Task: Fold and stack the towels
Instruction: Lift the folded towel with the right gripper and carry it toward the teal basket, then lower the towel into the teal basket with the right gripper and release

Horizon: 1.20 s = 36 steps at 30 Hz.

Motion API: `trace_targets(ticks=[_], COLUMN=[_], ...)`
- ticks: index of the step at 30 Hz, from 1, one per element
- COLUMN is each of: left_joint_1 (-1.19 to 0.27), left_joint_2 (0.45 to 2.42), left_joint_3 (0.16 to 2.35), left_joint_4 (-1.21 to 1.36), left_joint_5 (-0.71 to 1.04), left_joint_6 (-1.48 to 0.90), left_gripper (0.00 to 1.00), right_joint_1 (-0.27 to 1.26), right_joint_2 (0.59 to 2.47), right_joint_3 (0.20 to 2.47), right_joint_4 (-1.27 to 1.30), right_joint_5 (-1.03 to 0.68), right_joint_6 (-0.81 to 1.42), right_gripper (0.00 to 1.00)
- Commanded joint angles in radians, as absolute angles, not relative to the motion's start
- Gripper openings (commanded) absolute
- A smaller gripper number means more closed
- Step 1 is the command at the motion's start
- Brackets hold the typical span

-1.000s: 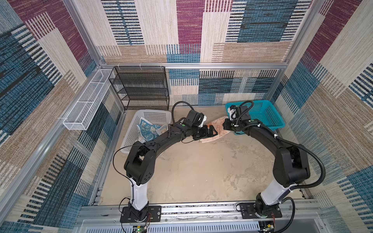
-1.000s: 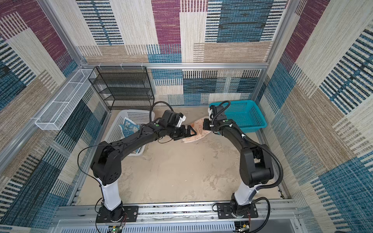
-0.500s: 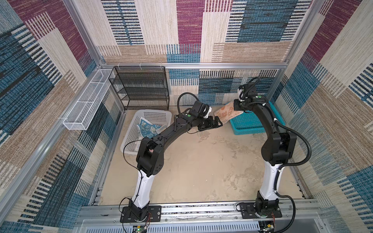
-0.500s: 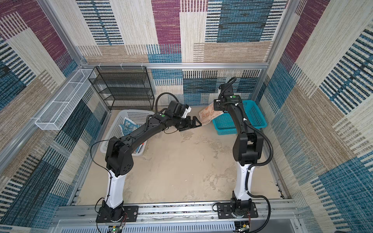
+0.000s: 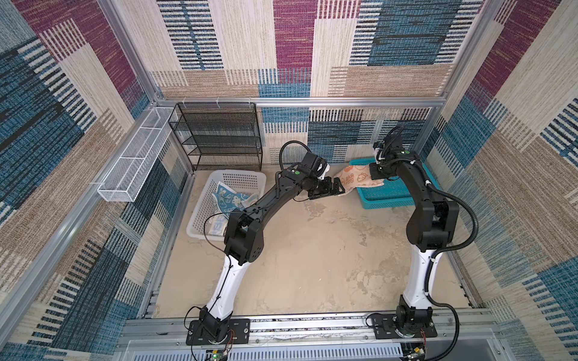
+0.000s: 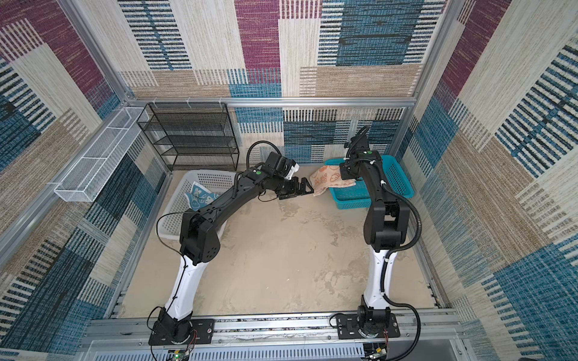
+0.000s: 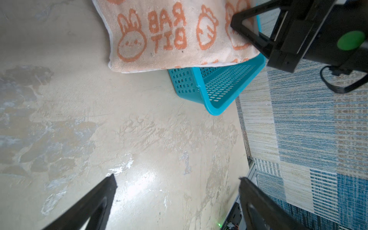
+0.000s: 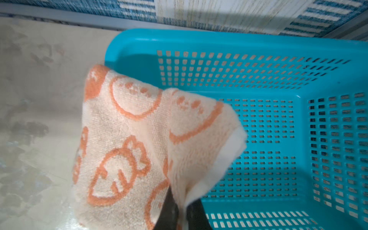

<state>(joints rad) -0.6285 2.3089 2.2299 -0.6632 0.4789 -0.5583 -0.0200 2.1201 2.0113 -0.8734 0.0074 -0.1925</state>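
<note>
My right gripper (image 5: 373, 173) (image 8: 181, 203) is shut on a top corner of the orange-and-cream rabbit towel (image 5: 353, 178) (image 6: 325, 182) (image 7: 159, 35) (image 8: 129, 149). The towel hangs doubled in the air over the left rim of the teal basket (image 5: 391, 195) (image 8: 298, 139). My left gripper (image 5: 336, 187) (image 6: 305, 187) (image 7: 177, 179) is open and empty, level with the towel's lower left edge and just short of it. A blue-and-white printed towel (image 5: 231, 198) (image 6: 200, 197) lies crumpled in the white basket (image 5: 200, 215). Another cloth (image 5: 217, 223) lies nearer in that basket, mostly hidden by the left arm.
A black mesh rack (image 5: 219, 137) stands against the back wall behind the white basket. A white wire tray (image 5: 137, 156) hangs on the left wall. The teal basket (image 7: 219, 85) sits in the back right corner, close to the walls.
The right gripper has carried the orange towel back over the teal basket's rim. The open left gripper has followed it toward the back.
</note>
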Motion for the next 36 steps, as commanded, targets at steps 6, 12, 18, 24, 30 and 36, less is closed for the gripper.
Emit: trace_targets(ticks=[6,12,18,24,30,36], left_joint_1=[-0.620,-0.616,-0.612,-0.609,-0.609,-0.606], left_joint_2=[2.346,2.377,2.404,2.414,2.413,2.413], left_joint_3=[2.280,2.348,2.399,2.398,2.390,2.396], left_joint_4=[-0.708,-0.752,-0.762,-0.772,-0.772,-0.772], left_joint_5=[0.497,0.486,0.489,0.486,0.487,0.485], left_joint_6=[-0.530,-0.513,-0.512,-0.508,-0.506,-0.499], left_gripper=[0.99,0.99,0.99,0.99,0.99,0.99], right_joint_1=[-0.044,-0.057,-0.094,-0.100,-0.108,-0.136], right_joint_2=[2.011,2.009,2.018,2.048,2.040,2.046], right_joint_3=[1.765,1.726,1.769,1.766,1.695,1.662], right_joint_4=[-0.575,-0.499,-0.478,-0.467,-0.393,-0.336], right_joint_5=[0.126,0.185,0.164,0.216,0.242,0.267], right_joint_6=[-0.374,-0.447,-0.428,-0.483,-0.557,-0.612], right_gripper=[0.00,0.00,0.00,0.00,0.00,0.00])
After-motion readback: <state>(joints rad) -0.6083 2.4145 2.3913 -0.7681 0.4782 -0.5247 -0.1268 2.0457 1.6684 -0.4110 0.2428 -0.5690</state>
